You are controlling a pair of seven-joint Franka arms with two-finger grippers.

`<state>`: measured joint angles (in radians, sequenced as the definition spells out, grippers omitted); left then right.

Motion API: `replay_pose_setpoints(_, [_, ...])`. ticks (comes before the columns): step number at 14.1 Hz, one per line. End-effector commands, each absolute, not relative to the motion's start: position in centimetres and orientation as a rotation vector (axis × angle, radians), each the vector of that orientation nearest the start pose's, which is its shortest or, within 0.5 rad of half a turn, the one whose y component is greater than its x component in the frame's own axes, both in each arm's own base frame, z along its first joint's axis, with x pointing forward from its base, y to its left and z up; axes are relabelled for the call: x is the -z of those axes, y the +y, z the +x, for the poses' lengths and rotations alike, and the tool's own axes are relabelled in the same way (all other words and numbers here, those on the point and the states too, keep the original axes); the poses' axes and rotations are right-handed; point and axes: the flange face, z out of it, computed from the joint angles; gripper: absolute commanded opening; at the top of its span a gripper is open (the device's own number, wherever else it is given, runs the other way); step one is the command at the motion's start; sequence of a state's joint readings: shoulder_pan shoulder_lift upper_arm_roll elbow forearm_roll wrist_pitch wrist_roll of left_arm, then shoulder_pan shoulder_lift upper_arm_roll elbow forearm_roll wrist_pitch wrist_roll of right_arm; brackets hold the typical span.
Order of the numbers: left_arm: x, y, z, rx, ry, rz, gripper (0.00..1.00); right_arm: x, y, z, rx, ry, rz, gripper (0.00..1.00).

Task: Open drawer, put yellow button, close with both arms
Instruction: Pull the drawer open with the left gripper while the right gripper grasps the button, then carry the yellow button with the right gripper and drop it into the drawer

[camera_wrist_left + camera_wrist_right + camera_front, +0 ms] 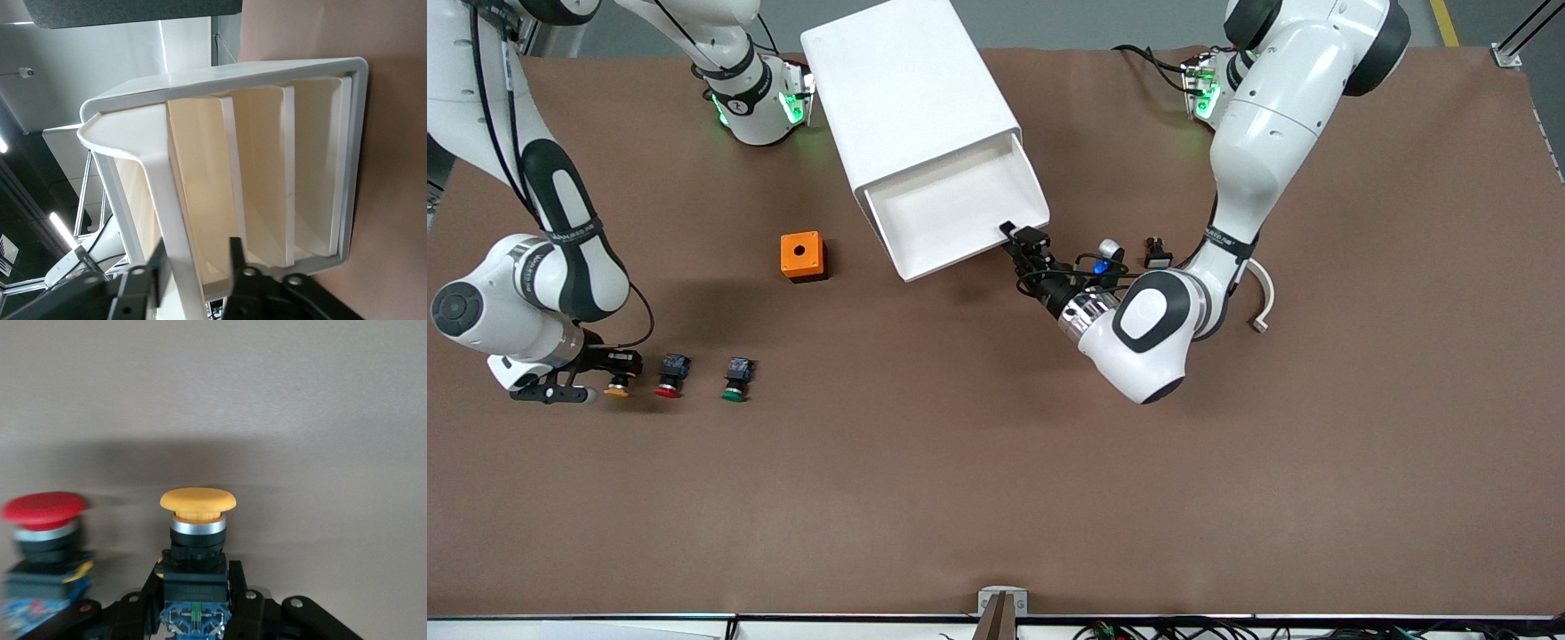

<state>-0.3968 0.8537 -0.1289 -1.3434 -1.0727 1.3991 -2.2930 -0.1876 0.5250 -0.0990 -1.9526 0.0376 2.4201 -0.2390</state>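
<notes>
1. The right claw (609, 363) is low over the bench (996, 462) at the right arm's end, its two fingers (148, 600) pressing in on either side of the black body of the yellow button (616, 388); the grip is looking closed tight on it, with the yellow cap poking out past the fingertips

2. The button is apparently just being lifted, in a row beside the red button (669, 377) and the green button (735, 380)

3. The left claw (1021, 247) is at the front lip of the drawer (951, 213), near its corner toward the left arm's end; in the left wrist view its fingers (235, 257) are straddling the drawer's front edge, partly spread and, as far as I can judge, not pinching it

4. The drawer is standing pulled well out of the white cabinet (911, 98), tray bare, so the opening step is looking done

5. Still to come, by my reckoning: carrying the yellow button across to the drawer, dropping it in, and then both arms pushing the drawer shut

6. The right arm is folding down steeply from its base, wrist bent low over the buttons; the left arm is reaching in low, forearm nearly level, claw pointing at the drawer front

7. An orange box (802, 256) is resting between the buttons and the cabinet
</notes>
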Motion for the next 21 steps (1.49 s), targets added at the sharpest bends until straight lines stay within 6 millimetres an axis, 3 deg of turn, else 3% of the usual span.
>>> replay_pose_setpoints(1, [-26.9,-41.3,56.1,2.146,2.324,1.540,1.00,-28.2,-13.4,58.8,-0.127,0.218,-3.087,0.00])
replay_pose_setpoints(4, [-29.3,-40.9,57.4,2.126,2.193,1.606,1.00,-36.7,-6.8,57.5,-0.201,0.444,-3.017,0.00])
replay_pose_setpoints(5, [-29.9,-40.3,57.8,2.119,2.075,1.661,1.00,-39.2,-3.6,56.8,-0.236,0.532,-3.004,0.00])
replay_pose_setpoints(8, [-31.3,-39.1,58.7,1.999,1.723,1.834,1.00,-45.1,5.0,54.0,-0.270,0.806,-2.938,0.00])
replay_pose_setpoints(10, [-32.7,-37.8,59.8,1.837,1.543,1.970,1.00,-47.9,9.9,52.0,-0.266,0.972,-2.875,0.00])
replay_pose_setpoints(12, [-36.0,-37.0,59.5,1.583,1.250,2.222,1.00,-49.8,15.7,50.0,-0.251,1.093,-2.839,0.00])
replay_pose_setpoints(14, [-39.0,-36.4,59.3,1.348,1.045,2.410,1.00,-50.5,22.1,47.7,-0.248,1.204,-2.809,0.00])
replay_pose_setpoints(17, [-42.3,-36.0,59.8,0.999,0.958,2.602,1.00,-50.9,30.9,43.8,-0.205,1.319,-2.739,0.00])
replay_pose_setpoints(19, [-44.6,-36.1,59.6,0.821,0.901,2.692,1.00,-50.8,35.6,41.4,-0.171,1.342,-2.701,0.00])
replay_pose_setpoints(21, [-45.5,-35.5,60.1,0.693,0.825,2.752,1.00,-49.6,39.5,39.5,-0.156,1.373,-2.674,0.00])
